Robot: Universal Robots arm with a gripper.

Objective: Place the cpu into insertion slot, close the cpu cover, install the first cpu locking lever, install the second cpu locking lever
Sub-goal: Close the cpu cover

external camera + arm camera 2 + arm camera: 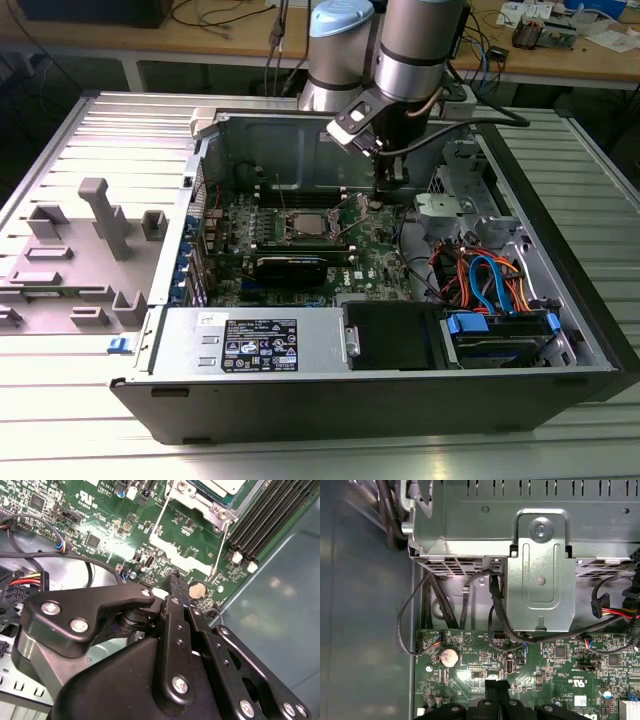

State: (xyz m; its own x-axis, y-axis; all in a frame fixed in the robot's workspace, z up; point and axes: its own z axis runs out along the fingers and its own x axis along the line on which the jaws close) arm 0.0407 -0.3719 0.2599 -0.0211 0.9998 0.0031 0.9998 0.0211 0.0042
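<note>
End effector [175,582] clenched on nothing visible, above green board [100,510] beside coin battery [197,589]; cpu [303,223] nearby.

Robotics lab or workshop — open desktop computer case [350,410] on a ribbed metal table [60,440], robot arm [420,50] over it, far wooden workbench [590,62] strewn with cables [487,55] and small electronics [545,30]
</note>
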